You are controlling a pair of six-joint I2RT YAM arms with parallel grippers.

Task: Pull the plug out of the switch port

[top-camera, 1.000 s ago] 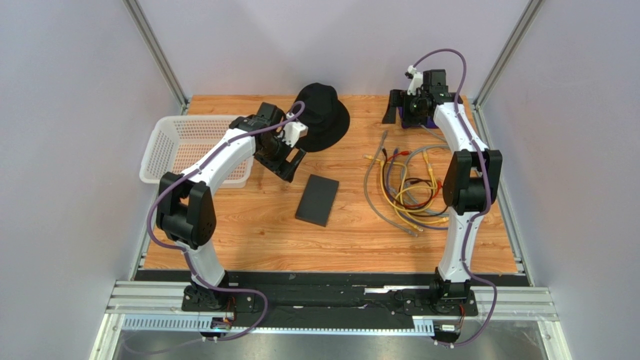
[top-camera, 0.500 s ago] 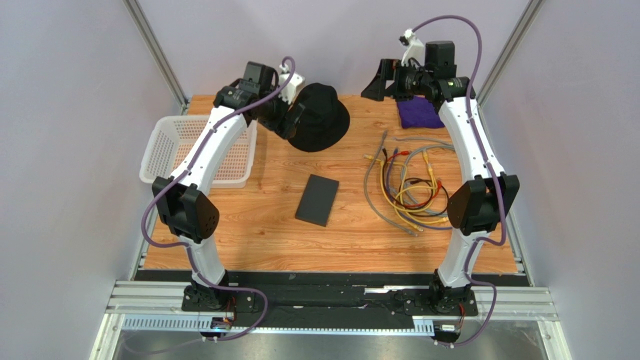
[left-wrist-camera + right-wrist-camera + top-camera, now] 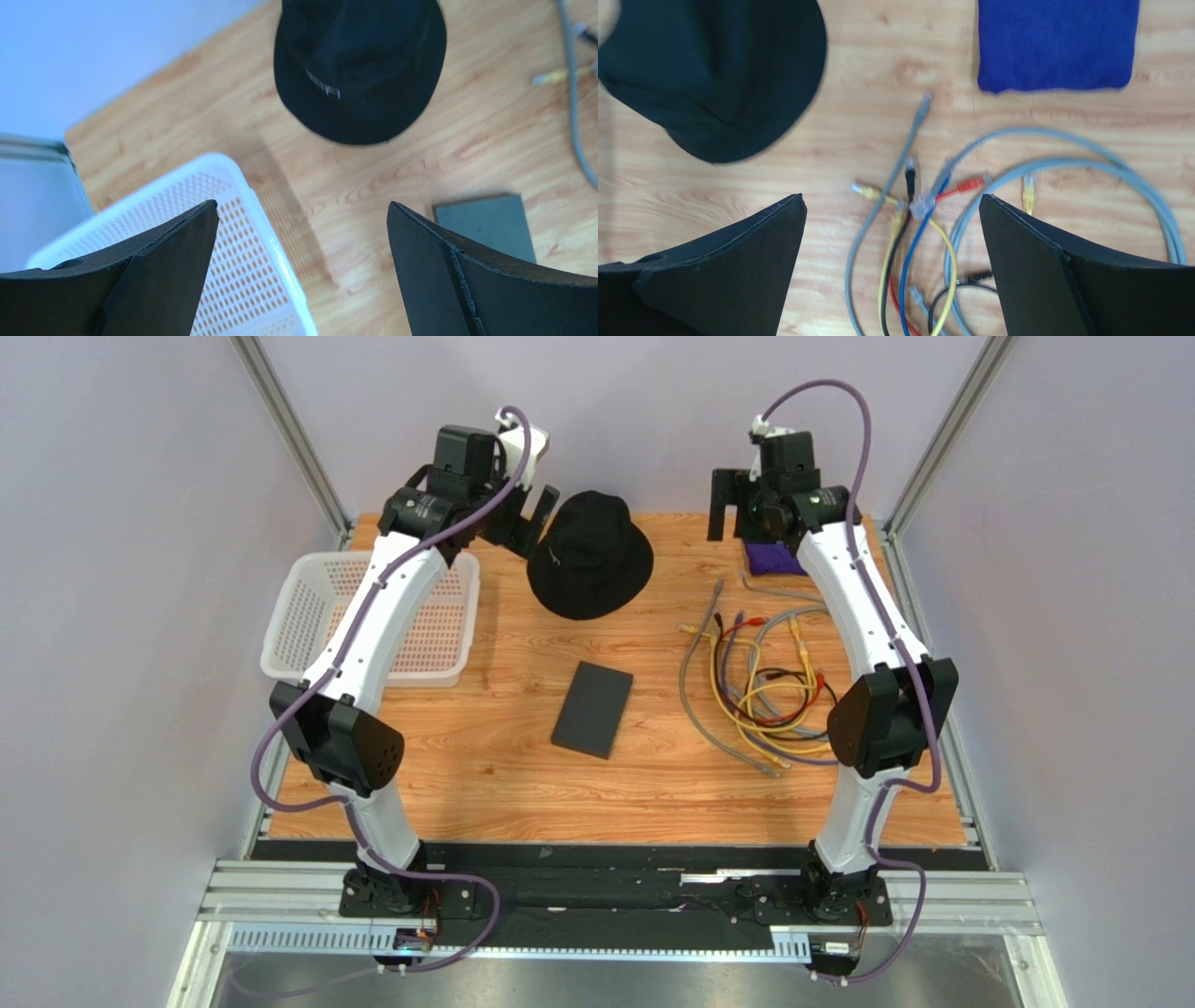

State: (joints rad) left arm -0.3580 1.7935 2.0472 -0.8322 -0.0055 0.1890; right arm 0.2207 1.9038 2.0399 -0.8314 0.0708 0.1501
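Note:
The switch (image 3: 593,710) is a flat matte-black box lying alone in the middle of the table; part of it (image 3: 486,224) shows in the left wrist view. No plug or cable shows in it, and its sockets are out of sight. Several loose cables (image 3: 762,689) with plugs lie in a bundle to its right, also in the right wrist view (image 3: 927,231). My left gripper (image 3: 529,518) hangs high at the back, left of the hat, and it (image 3: 302,204) is open and empty. My right gripper (image 3: 732,507) is raised at the back right, and it (image 3: 892,197) is open and empty above the cable ends.
A black bucket hat (image 3: 592,553) sits at the back centre. A white perforated basket (image 3: 368,616) stands at the left. A purple-blue cloth (image 3: 770,557) lies at the back right. Metal frame posts and walls close in both sides.
Both arms rose and swung back. The left gripper left the spot beside the switch for the rear near the hat. The right gripper lifted off the purple cloth. Both jaws opened wider.

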